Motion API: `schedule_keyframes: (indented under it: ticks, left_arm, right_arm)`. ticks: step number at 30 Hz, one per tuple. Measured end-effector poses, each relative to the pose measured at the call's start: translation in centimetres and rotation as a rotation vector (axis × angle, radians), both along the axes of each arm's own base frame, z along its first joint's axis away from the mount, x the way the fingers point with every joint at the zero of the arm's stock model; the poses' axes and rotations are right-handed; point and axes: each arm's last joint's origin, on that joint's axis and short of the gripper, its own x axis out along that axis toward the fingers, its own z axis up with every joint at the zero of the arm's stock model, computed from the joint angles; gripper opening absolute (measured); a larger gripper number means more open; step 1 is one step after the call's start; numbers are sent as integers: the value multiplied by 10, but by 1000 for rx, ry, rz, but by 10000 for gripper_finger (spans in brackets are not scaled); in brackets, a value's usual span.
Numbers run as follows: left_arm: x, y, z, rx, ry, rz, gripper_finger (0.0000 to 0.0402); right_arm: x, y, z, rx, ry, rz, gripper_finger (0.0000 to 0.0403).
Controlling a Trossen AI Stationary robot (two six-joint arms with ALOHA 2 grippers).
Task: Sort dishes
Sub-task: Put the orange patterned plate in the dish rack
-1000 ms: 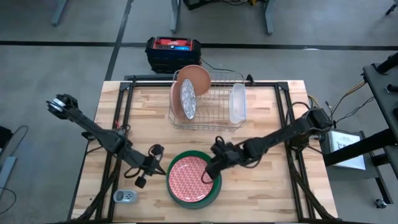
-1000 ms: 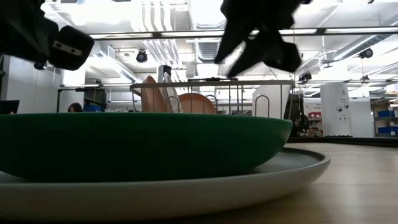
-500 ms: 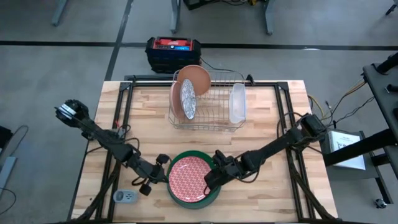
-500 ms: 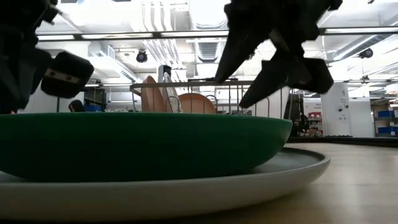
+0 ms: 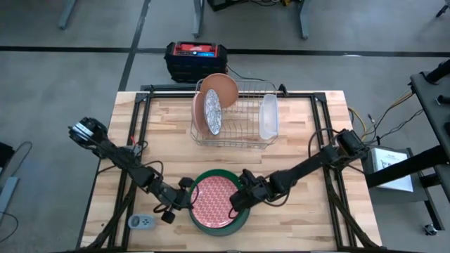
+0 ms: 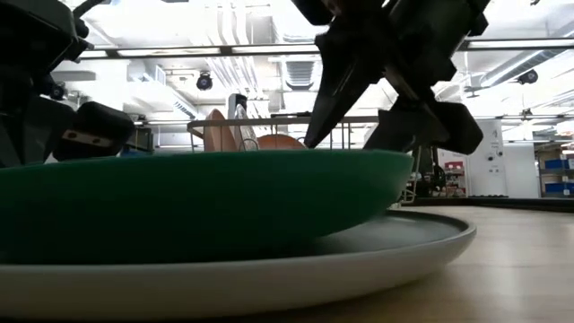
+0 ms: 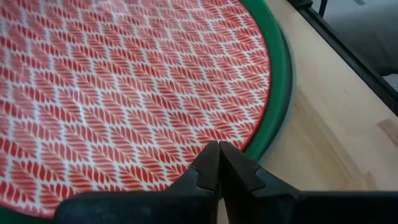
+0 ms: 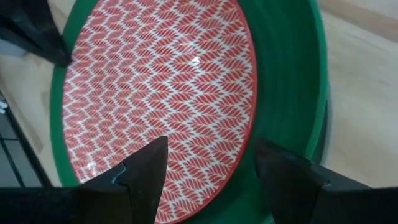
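Stacked at the table's [image 5: 295, 133] near edge, between the two arms: one red-and-white patterned plate [image 5: 212, 202] inside one dark green plate [image 5: 242, 216], resting on one larger pale grey plate [image 6: 421, 240] whose rim pokes out beneath in the low view. Green plate tilted there, its right side raised off the grey rim.

Right gripper [image 5: 238, 201] low over the stack's right edge, fingers [image 8: 142, 173] spread wide, released, straddling the red plate's rim in the right wrist view; gripping nothing. Left gripper [image 5: 184, 200] at the stack's left edge, fingers [image 7: 208, 169] clenched tip to tip, tips at the seam between red plate and green rim in the left wrist view; nothing visibly grasped.

Bare wood open on both sides of the stack and between stack and silver wire rack [image 5: 242, 112] at the far edge. In the rack: two terracotta-pink plates [image 5: 219, 87] on edge, one grey patterned plate [image 5: 213, 111] on edge, one clear plastic tub [image 5: 268, 117]. One small grey device [image 5: 141, 222] near the front left corner. One black-and-red box [image 5: 197, 56] on the floor beyond the table.
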Motion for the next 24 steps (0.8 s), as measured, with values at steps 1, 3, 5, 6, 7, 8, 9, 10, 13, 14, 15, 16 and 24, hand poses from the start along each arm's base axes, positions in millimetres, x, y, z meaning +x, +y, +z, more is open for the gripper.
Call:
schedule_keyframes:
  ticks: [1, 3, 5, 6, 7, 8, 9, 10, 13, 14, 15, 16, 24]
  left_arm:
    - [0, 0, 0, 1, 1, 0, 0]
    - [0, 0, -1, 5, -1, 5, 0]
    - [1, 0, -2, 9, 0, 8, 0]
    - [1, 0, -2, 10, -1, 10, 0]
    - [1, 0, -2, 11, -4, 12, 0]
    - [1, 0, -2, 12, -6, 12, 0]
    - [1, 0, -2, 14, -7, 14, 0]
    - [1, 0, -2, 17, -8, 16, 0]
    - [1, 0, -3, 25, -9, 22, 0]
    - [1, 1, -3, 27, -10, 22, 0]
    - [1, 1, -3, 30, -12, 23, 0]
    - [1, 1, -3, 31, -12, 23, 0]
    - [1, 1, -3, 38, -18, 23, 0]
  right_arm:
    - [0, -1, 0, 2, 1, -4, 225]
    - [0, -2, -2, 2, 4, -9, 228]
    - [-1, -3, -6, 1, 16, -14, 230]
    - [-1, -4, -8, 2, 23, -16, 230]
    - [-1, -4, -11, 3, 32, -18, 231]
    - [0, -4, -15, 5, 38, -16, 231]
    - [2, -5, -18, 12, 41, -14, 231]
    - [4, -4, -21, 23, 40, -8, 231]
    - [12, -3, -32, 51, 20, 9, 231]
    - [14, -3, -36, 58, 13, 14, 231]
    - [16, -4, -38, 62, 5, 18, 231]
    - [18, -4, -41, 64, -3, 23, 231]
    - [25, -9, -45, 60, -46, 27, 217]
